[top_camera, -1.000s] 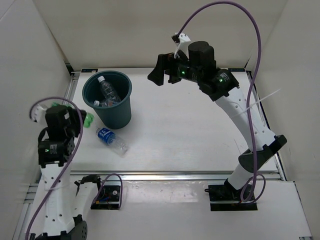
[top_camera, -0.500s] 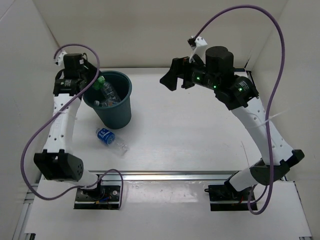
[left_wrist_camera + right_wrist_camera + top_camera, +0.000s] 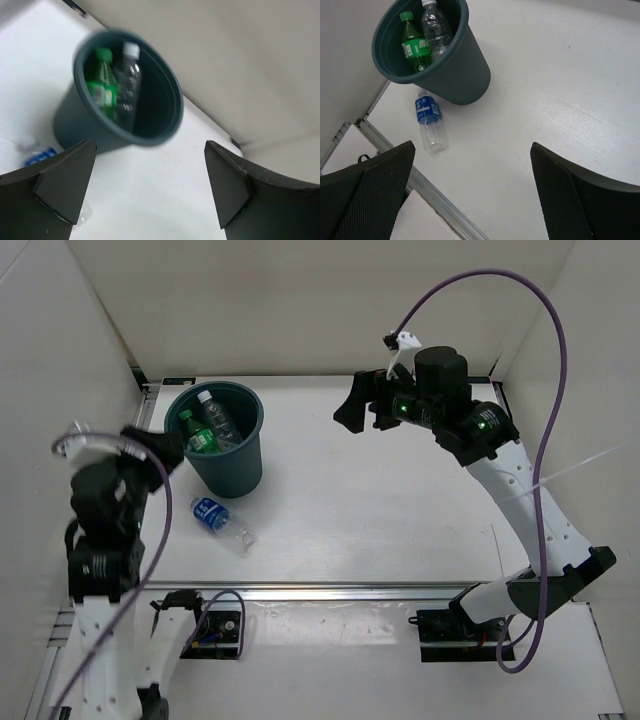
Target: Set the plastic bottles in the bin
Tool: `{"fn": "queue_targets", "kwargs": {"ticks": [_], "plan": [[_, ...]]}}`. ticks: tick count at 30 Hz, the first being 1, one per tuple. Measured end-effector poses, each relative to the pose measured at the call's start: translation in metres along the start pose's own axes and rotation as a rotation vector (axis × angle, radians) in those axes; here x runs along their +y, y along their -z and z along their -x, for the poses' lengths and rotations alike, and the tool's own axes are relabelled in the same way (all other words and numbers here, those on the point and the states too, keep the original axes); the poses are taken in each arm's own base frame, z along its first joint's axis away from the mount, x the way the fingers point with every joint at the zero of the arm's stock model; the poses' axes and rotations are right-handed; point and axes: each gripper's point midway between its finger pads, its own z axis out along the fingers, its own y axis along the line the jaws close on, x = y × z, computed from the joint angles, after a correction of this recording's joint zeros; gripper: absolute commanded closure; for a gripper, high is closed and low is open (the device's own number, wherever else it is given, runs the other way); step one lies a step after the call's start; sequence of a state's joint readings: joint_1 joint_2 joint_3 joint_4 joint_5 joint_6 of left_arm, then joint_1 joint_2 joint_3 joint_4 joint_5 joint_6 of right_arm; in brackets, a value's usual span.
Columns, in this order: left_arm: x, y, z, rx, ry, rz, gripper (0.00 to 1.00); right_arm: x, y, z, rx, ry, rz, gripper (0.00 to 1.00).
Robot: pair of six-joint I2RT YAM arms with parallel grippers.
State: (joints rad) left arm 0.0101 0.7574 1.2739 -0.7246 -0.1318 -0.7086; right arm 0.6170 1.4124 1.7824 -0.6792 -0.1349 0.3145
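Note:
The dark teal bin point(image 3: 232, 472) stands at the back left of the table. Inside it a green bottle point(image 3: 195, 432) leans beside a clear bottle point(image 3: 214, 414). A clear bottle with a blue label point(image 3: 222, 523) lies on the table just in front of the bin. My left gripper point(image 3: 160, 445) is open and empty, left of the bin; its view shows the bin point(image 3: 75, 125), the green bottle point(image 3: 104, 85) and a clear one point(image 3: 127, 80). My right gripper point(image 3: 358, 408) hangs open and empty, high to the bin's right, looking down on the bin point(image 3: 465, 75) and the blue-label bottle point(image 3: 429, 122).
White walls close in the table at the left, back and right. A metal rail point(image 3: 350, 590) runs along the table's near edge. The left gripper point(image 3: 150, 195) and the right gripper point(image 3: 472, 195) both have bare white table beneath them.
The left gripper has opened and the green bottle now sits in the bin. The left arm has drawn back from the bin's rim toward the left front. The right arm shifted slightly.

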Motion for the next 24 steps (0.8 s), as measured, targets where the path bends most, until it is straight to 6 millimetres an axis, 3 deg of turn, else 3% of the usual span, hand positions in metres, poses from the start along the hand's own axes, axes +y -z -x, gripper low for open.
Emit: {"fn": "queue_targets", "kwargs": {"ticks": [3,7,11,15,24], "plan": [[0.028,0.025,-0.056,0.076,0.056,-0.057,0.00,-0.002,-0.002,-0.008,0.027,-0.007,0.001,0.00],[0.077,0.018,-0.146,0.294,0.089,0.004,0.00,-0.003,-0.003,-0.012,0.039,-0.018,0.010,0.00],[0.119,0.018,-0.209,0.453,0.137,0.106,0.00,0.000,-0.005,-0.018,0.060,-0.034,0.031,0.00],[0.139,0.014,-0.236,0.532,0.168,0.190,0.00,0.002,-0.004,-0.019,0.065,-0.038,0.047,0.00],[0.160,-0.016,-0.264,0.641,0.186,0.315,0.00,-0.004,-0.002,-0.021,0.081,-0.051,0.040,0.00]]}}
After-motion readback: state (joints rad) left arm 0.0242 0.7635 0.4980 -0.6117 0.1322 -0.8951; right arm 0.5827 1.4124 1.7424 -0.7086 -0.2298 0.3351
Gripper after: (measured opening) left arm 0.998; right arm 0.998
